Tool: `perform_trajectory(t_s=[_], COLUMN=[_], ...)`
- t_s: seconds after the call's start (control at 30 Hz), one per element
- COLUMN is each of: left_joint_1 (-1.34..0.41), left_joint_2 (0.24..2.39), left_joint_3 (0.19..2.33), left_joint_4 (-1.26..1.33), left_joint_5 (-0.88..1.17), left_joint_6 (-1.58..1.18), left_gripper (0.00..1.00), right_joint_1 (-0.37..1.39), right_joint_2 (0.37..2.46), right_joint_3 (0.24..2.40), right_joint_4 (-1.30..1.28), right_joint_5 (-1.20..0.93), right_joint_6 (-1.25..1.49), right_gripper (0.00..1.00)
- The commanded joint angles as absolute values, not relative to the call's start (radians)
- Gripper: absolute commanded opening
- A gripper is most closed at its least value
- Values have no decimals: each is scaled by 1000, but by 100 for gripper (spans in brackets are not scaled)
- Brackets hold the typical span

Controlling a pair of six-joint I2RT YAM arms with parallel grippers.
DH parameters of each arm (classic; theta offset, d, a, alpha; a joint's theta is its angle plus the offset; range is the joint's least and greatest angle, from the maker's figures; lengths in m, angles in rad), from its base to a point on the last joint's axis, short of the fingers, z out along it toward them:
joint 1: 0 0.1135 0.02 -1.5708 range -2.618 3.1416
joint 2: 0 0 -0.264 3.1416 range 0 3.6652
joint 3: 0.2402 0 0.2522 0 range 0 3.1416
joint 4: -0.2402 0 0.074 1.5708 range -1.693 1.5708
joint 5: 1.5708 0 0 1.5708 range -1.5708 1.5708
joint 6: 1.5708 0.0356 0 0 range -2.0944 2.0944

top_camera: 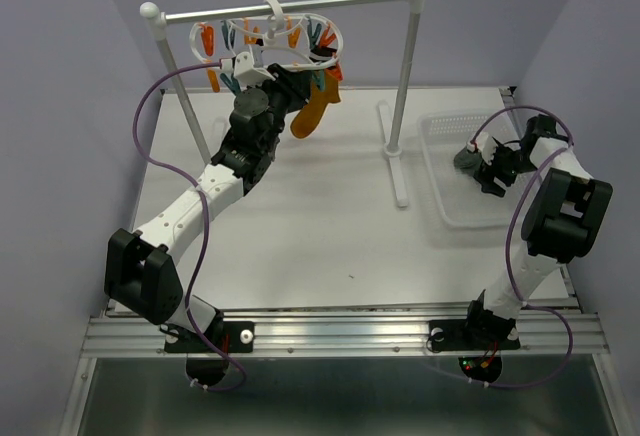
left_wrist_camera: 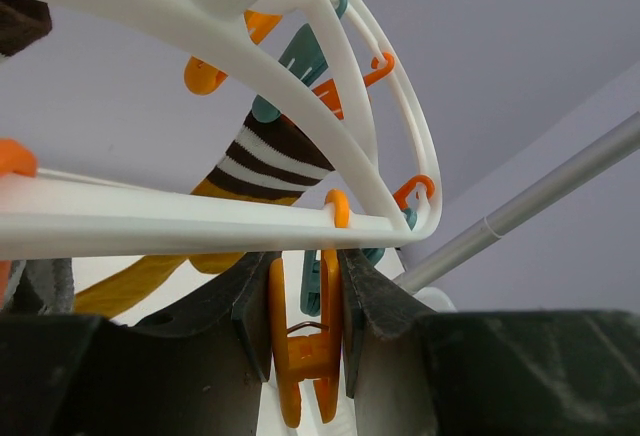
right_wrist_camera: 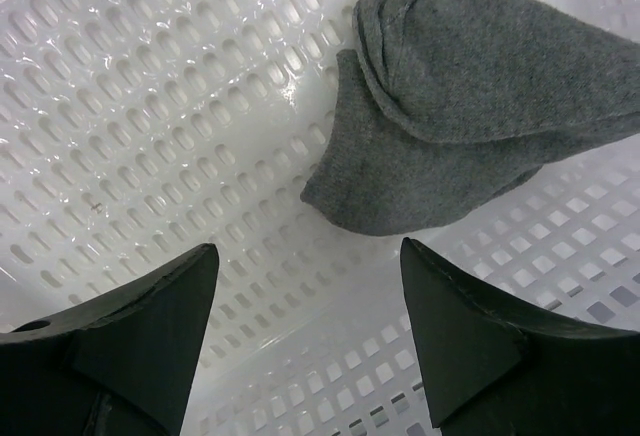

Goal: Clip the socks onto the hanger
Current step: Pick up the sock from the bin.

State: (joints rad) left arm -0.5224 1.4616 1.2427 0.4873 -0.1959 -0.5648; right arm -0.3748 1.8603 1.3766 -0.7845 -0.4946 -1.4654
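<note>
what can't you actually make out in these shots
- Top view: how many grey socks lie in the basket; the right pincer overlaps them.
- Right wrist view: the socks' far end, cut off by the right edge.
- Left wrist view: foot of the striped sock, behind the hanger and left pincer.

On my feeds the hanger is plain white, with its clips in orange and teal. The orange clip nearest my lens is one solid colour. The mustard sock has a cuff banded dark brown and white. The grey socks look heathered. The basket is clear-white with a slotted grid. My left hand and right hand are matte black.
</note>
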Motion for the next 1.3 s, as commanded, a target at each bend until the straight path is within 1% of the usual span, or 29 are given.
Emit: perform_trajectory(t_s=[0.0, 0.3, 0.4, 0.43, 0.53, 0.57, 0.63, 0.67, 0.7, 0.73, 0.83, 0.87, 0.9, 0.93, 0.97, 1.0, 1.03, 1.1, 1.27], left_joint_1=[-532, -537, -538, -537, -538, -537, -538, -538, -538, -538, -538, -538, -540, -540, -540, -540, -541, -541, -541], left_joint_2=[1470, 1482, 1491, 1494, 1496, 1494, 1494, 1493, 1493, 1493, 1493, 1493, 1494, 1496, 1496, 1496, 1496, 1496, 1490], left_joint_3=[1261, 1275, 1281, 1285, 1290, 1290, 1289, 1287, 1287, 1287, 1289, 1290, 1292, 1292, 1292, 1296, 1296, 1301, 1302], left_joint_4=[428, 426, 426, 425, 416, 414, 408, 407, 405, 403, 403, 402, 403, 400, 400, 400, 399, 396, 385], left_joint_5=[-213, -219, -216, -216, -219, -221, -227, -229, -230, -232, -235, -235, -235, -235, -235, -233, -233, -233, -227], left_joint_6=[-545, -541, -538, -537, -534, -535, -534, -534, -534, -534, -534, -532, -532, -532, -531, -531, -529, -529, -535], left_gripper=[0, 0, 0, 0, 0, 0, 0, 0, 0, 0, 0, 0, 0, 0, 0, 0, 0, 0, 0], right_joint_1=[-377, -377, -377, -377, -377, -377, -377, -377, -377, -377, -377, -377, -377, -377, -377, -377, -377, -377, -377], right_joint_2=[1874, 1927, 1940, 1944, 1960, 1962, 1968, 1971, 1974, 1976, 1977, 1976, 1976, 1973, 1973, 1965, 1960, 1945, 1818], right_joint_3=[1417, 1394, 1370, 1370, 1377, 1379, 1384, 1385, 1385, 1385, 1373, 1370, 1367, 1362, 1361, 1358, 1356, 1356, 1365], right_joint_4=[-773, -663, -603, -595, -591, -591, -591, -591, -589, -589, -589, -589, -589, -588, -588, -588, -586, -586, -633], right_joint_5=[-577, -624, -649, -667, -693, -706, -712, -715, -718, -718, -716, -715, -715, -715, -716, -718, -721, -729, -779], right_joint_6=[-1462, -1441, -1413, -1402, -1387, -1384, -1379, -1371, -1370, -1368, -1367, -1365, -1364, -1358, -1358, -1350, -1342, -1307, -1224], right_gripper=[78, 76, 72, 69, 63, 58, 53, 46, 43, 35, 29, 23, 20, 12, 12, 4, 1, 1, 1])
